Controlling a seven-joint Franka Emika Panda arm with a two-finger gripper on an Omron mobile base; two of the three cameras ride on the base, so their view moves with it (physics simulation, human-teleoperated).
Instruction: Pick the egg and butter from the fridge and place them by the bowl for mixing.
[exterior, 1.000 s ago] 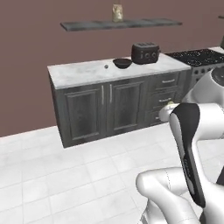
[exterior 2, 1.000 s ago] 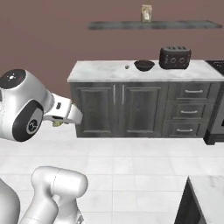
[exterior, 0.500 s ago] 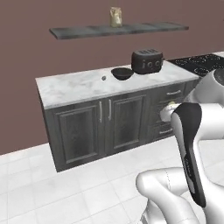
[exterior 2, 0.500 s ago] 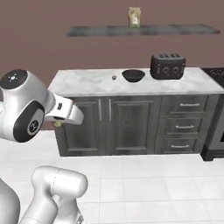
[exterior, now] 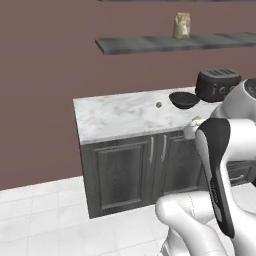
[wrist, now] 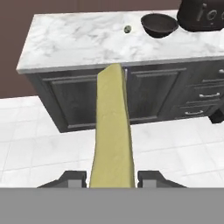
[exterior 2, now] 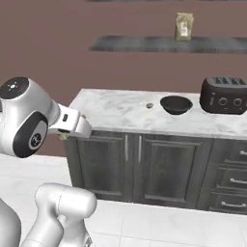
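Now carrying — gripper [wrist: 111, 177] clenched on the butter [wrist: 112, 135], short of the counter [wrist: 74, 41]. Egg [wrist: 127, 29] lies beside the bowl [wrist: 158, 24] near the back edge. Next: reach over, set butter alongside.

In the hand view the butter [wrist: 111, 131] runs off below into the grey band, so its lower end and the places where the fingers [wrist: 72, 178] meet it are hidden; the toaster [wrist: 202, 13] is cut by the top and right edges; in the left base view the arm covers the right part of the bench [exterior: 120, 117] and part of the toaster; the egg [exterior 2: 150, 104] is too small for any detail; the packet on the shelf [exterior: 182, 25] is too blurred to read.
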